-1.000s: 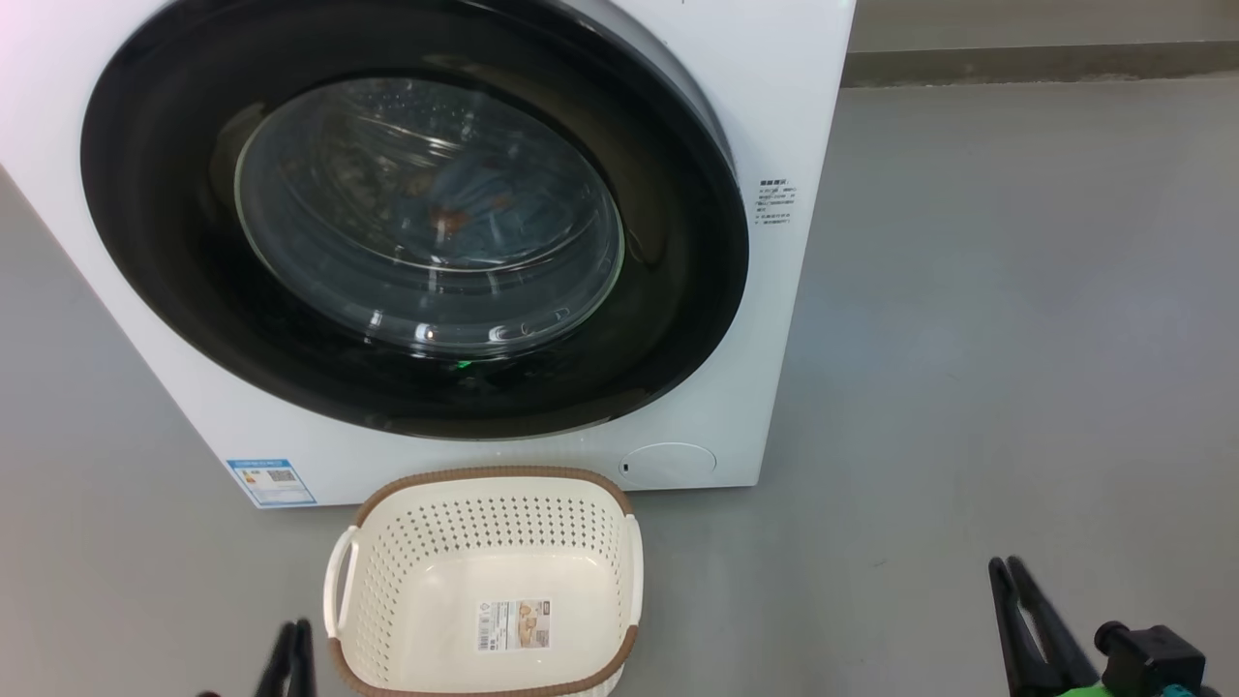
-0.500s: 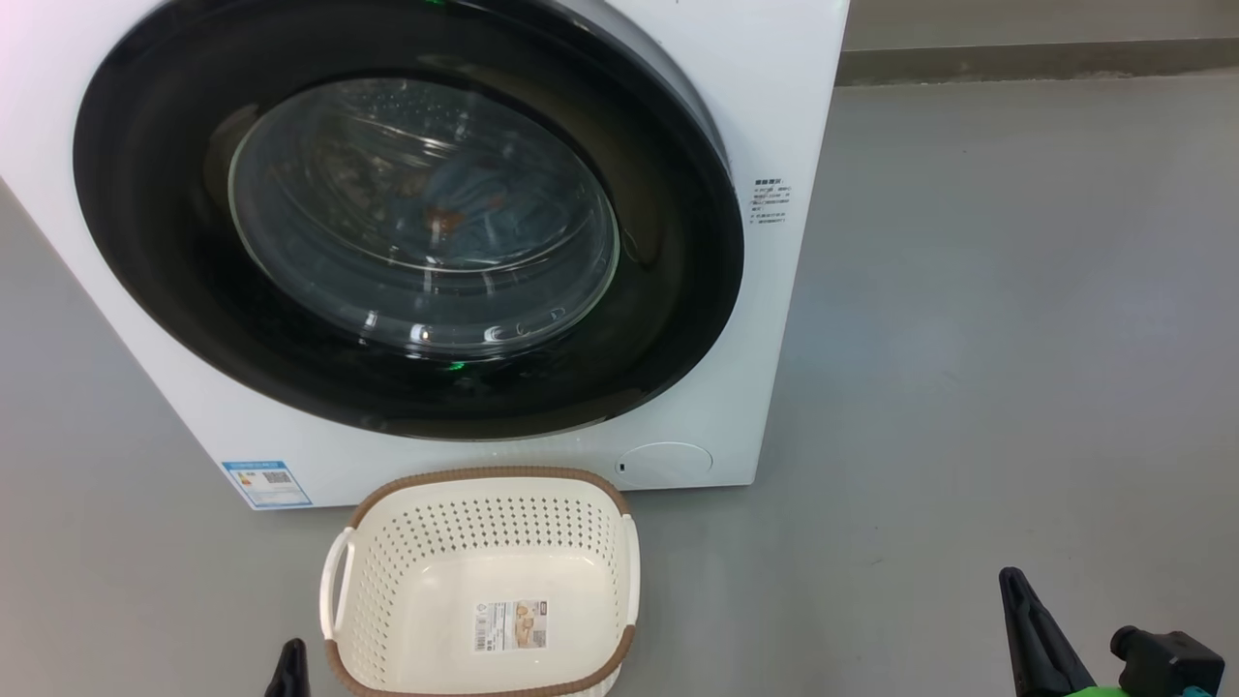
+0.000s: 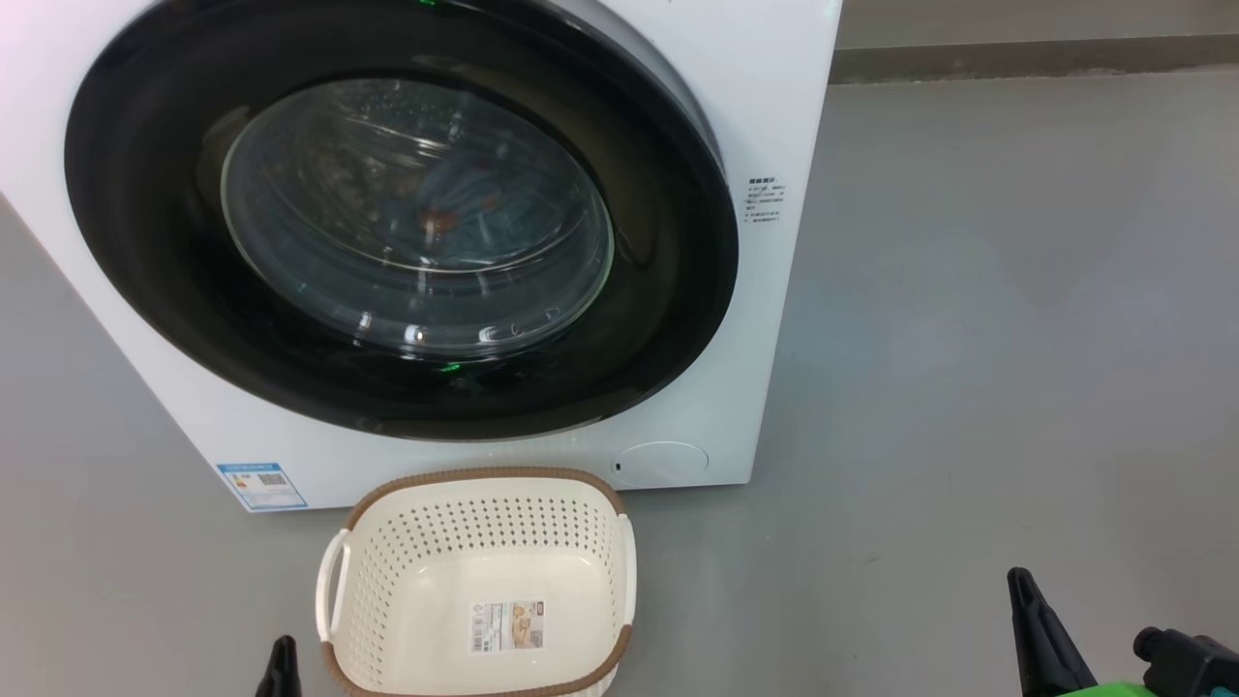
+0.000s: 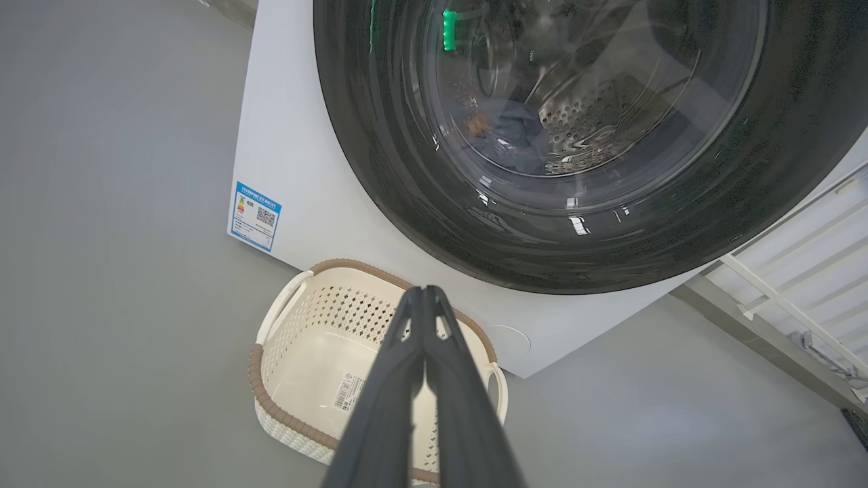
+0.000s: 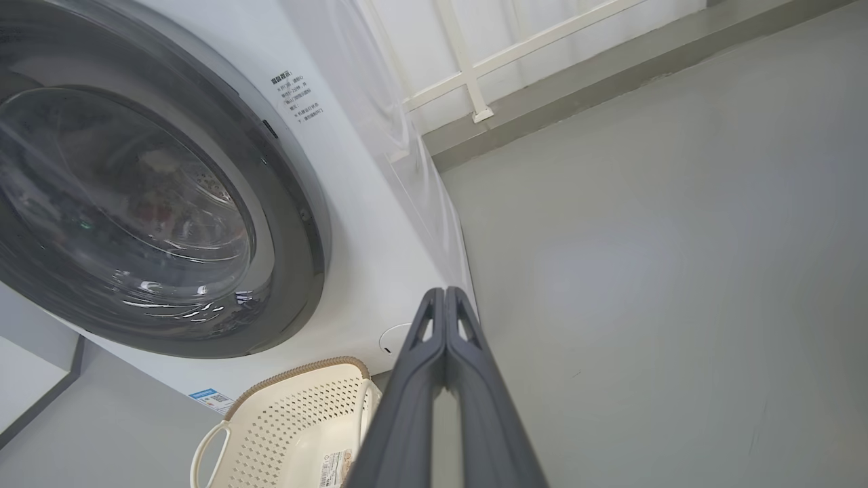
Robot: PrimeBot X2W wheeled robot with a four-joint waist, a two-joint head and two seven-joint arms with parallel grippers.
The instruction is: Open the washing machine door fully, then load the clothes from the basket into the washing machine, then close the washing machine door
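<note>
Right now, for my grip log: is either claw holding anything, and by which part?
Nothing is held. The dark two-fingered left claw and right claw are both shut, with nothing between them.

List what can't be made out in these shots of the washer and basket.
Clothes: head view, blurred by glare on the washing machine door glass.
Washing machine top: head view, cut by the upper edge.
Blue sticker and basket label: head view, print too small.

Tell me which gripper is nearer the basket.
Left. The left gripper, shut, is just beside the near left corner of the basket; the right gripper, also shut, is well off to its right.
</note>
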